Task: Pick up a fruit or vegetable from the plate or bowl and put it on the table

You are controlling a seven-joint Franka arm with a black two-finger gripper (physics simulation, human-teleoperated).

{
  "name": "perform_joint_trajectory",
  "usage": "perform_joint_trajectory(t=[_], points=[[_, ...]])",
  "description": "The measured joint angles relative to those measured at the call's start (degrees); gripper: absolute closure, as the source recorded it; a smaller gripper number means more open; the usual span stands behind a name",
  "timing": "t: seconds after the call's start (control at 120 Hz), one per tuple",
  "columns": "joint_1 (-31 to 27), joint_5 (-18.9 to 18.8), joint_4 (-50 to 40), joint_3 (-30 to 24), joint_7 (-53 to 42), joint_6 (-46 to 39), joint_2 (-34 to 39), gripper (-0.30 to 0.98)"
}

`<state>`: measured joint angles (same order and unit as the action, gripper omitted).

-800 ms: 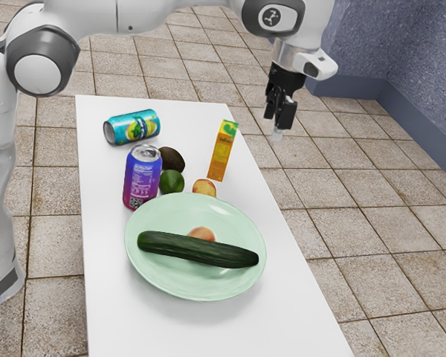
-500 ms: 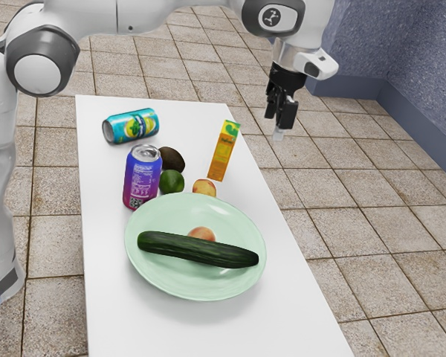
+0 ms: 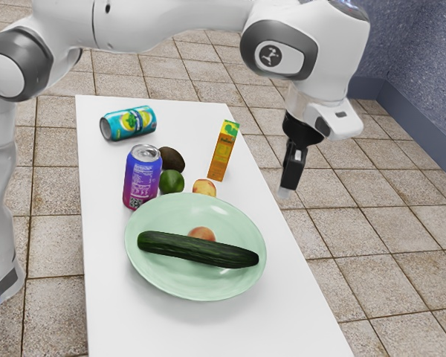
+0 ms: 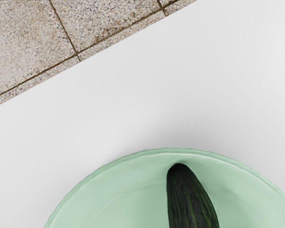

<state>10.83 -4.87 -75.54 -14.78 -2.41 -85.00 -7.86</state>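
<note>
One cucumber (image 3: 197, 249) lies in the one plate (image 3: 145, 274), running from the exterior view's left to its right, its right end nearer. One peach (image 3: 201, 233) is in there too, partly hidden behind it: two pieces of produce on the plate, both within its rim.

Just beyond the far rim are three more: one orange-yellow fruit (image 3: 204, 187), one lime (image 3: 172, 182) and one dark avocado (image 3: 172, 159). Of two cans, the purple can (image 3: 142, 178) stands left of the lime; the teal can (image 3: 128, 123) lies farther off. One carton (image 3: 223, 151) is at far right.

The gripper (image 3: 285, 195) hangs in the air at the exterior view's right; how far open, I cannot tell, and I see nothing in its hold.
</note>
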Motion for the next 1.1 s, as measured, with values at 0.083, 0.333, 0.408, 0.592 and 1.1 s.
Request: perform_joint_trajectory(t=[0.083, 0.333, 0.408, 0.592, 1.1], points=[[-0.4, -0.3, 0.0, -1.5, 0.5, 0.5, 0.0, 0.00], [-0.2, 0.4, -4.4, -5.8, 1.9, 1.8, 3.3, 0.00], [-1.3, 1.4, -17.4, -3.9, 2.2, 0.8, 14.0, 0.00], [-0.5, 5.0, -26.9, -1.7, 1.1, -3.8, 20.2, 0.00], [-0.5, 7.3, -38.1, -0.3, -1.1, -14.7, 17.0, 0.00]])
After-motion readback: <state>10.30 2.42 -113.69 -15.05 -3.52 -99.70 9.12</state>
